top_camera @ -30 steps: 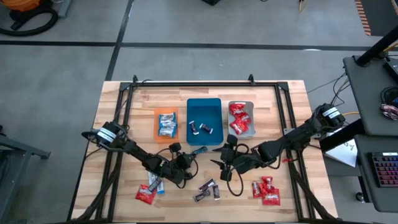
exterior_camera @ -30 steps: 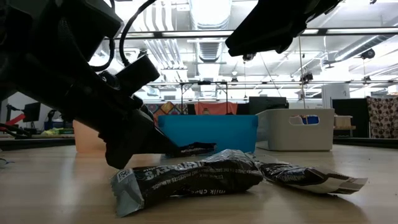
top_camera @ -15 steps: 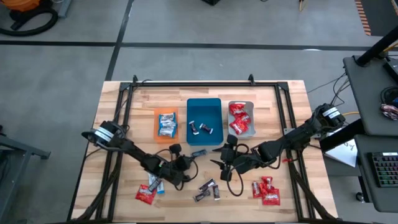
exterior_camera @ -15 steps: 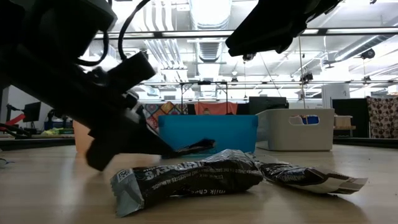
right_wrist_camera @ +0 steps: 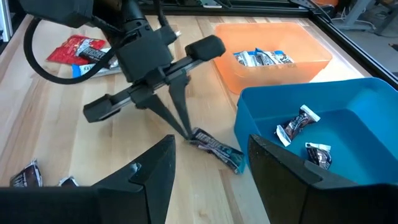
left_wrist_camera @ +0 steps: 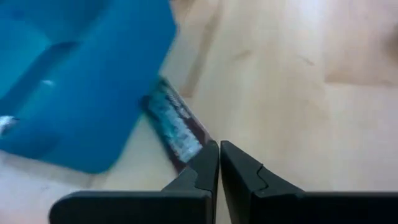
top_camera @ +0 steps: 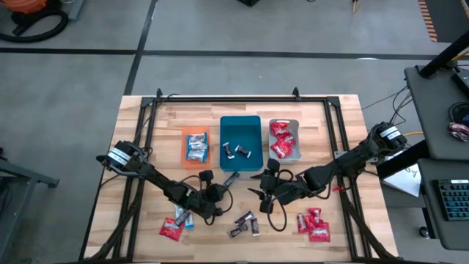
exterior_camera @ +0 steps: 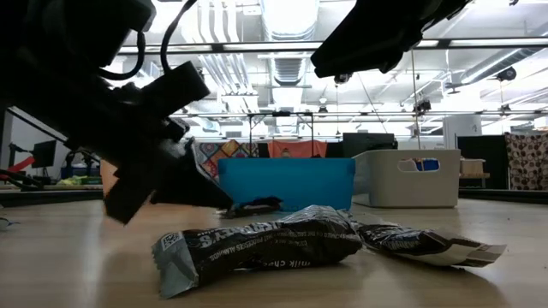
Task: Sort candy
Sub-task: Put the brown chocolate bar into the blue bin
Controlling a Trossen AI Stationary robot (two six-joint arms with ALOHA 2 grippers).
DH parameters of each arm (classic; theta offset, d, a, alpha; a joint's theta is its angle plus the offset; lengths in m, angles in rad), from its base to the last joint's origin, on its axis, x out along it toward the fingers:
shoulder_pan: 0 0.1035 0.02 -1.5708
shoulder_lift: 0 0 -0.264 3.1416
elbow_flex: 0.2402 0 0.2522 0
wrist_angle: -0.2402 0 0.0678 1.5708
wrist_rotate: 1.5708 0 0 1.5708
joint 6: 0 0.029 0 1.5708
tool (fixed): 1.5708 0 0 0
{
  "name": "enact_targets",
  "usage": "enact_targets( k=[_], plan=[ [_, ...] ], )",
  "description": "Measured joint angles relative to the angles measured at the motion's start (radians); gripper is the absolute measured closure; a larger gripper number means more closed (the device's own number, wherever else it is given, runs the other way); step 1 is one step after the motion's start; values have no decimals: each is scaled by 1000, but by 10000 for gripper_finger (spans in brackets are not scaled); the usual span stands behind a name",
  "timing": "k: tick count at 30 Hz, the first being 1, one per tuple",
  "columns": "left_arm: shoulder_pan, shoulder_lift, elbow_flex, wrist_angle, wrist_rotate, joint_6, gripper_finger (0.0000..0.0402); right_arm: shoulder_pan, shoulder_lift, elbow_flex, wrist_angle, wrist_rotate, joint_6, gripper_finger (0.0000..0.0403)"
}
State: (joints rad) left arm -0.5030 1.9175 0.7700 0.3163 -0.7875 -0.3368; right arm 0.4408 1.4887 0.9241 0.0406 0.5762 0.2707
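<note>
On the pale wooden table (top_camera: pixel 146 125), the left gripper (right_wrist_camera: pixel 185 132) is shut next to 1 dark-wrapped candy (right_wrist_camera: pixel 216 149) beside the teal plastic tray (right_wrist_camera: pixel 348 180); the right gripper (top_camera: pixel 258 193) hovers spread apart.

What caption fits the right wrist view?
Left hand is shut next to a dark candy beside the teal tray.

The high view looks straight down on the whole bench (top_camera: pixel 322 117). The low view sits at bench height, close to dark wrappers, facing the room. Each wrist view looks forward past its jaws; all share the teal tray (top_camera: pixel 240 130).
</note>
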Motion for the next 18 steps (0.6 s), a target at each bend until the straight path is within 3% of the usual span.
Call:
enact_targets(
  k=[9, 18],
  plan=[
    [-11, -2, 1, 23, -37, -55, 346, 0, 0, 0, -6, 0, -8, 211],
    [-7, 27, 2, 24, -93, -138, 249, 0, 0, 0, -6, 0, -13, 211]
  ],
)
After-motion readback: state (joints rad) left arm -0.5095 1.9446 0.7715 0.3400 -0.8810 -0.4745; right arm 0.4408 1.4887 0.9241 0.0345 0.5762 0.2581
